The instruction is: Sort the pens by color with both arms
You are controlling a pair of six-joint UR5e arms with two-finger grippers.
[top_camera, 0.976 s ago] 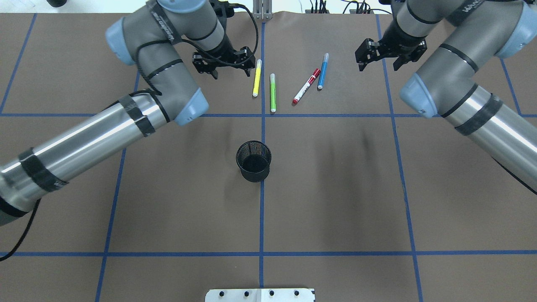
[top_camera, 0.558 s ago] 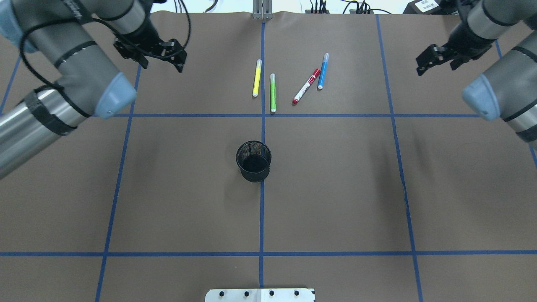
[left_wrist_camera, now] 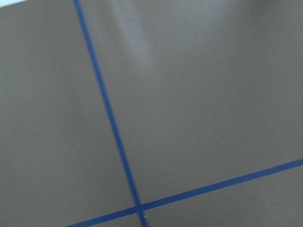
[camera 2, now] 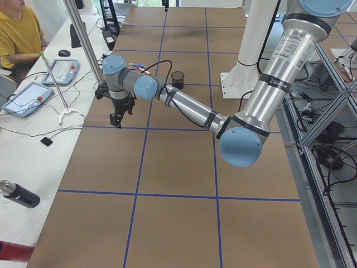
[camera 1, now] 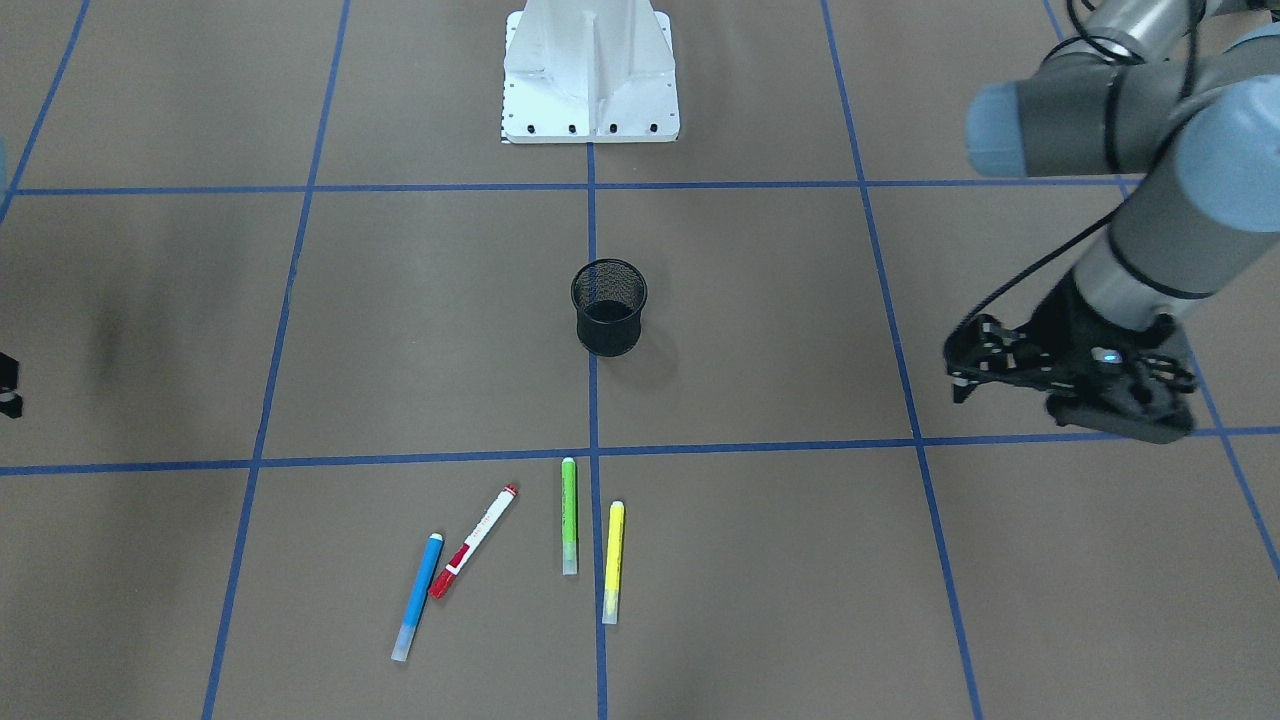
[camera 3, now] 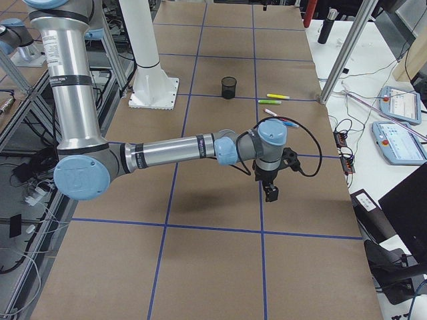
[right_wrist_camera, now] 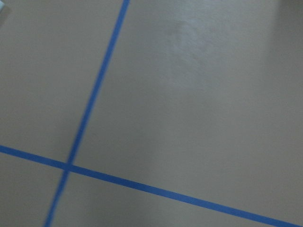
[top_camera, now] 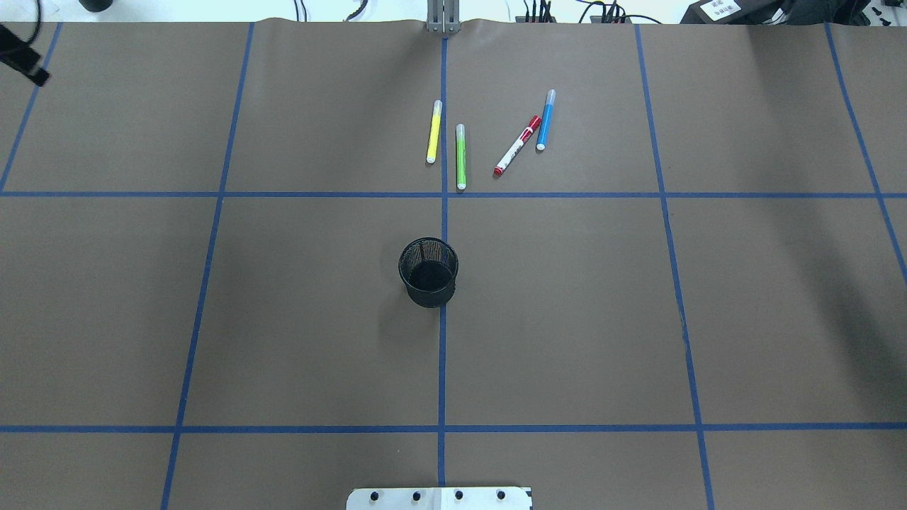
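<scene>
Overhead exterior view: all four pens lie flat on the table [top_camera: 638,319], in the far middle, none in either pincer. The yellow pen [top_camera: 434,132] lies just left of the centre tape line and the light green pen [top_camera: 460,156] just right of it, the two apart and roughly parallel. The red-capped pen [top_camera: 517,146] lies tilted, its cap end close against the blue pen [top_camera: 545,120] (contact cannot be confirmed). A black mesh cup [top_camera: 428,271] stands upright on the centre line, nearer the robot and well apart from the pens.

The left gripper [camera 1: 970,362] hangs above the table's left side, far from the pens; its jaws stand wide open. The right gripper [camera 3: 271,192] hangs over the opposite side, its jaws likewise wide open. Both wrist views show only blurred brown surface and blue tape lines.
</scene>
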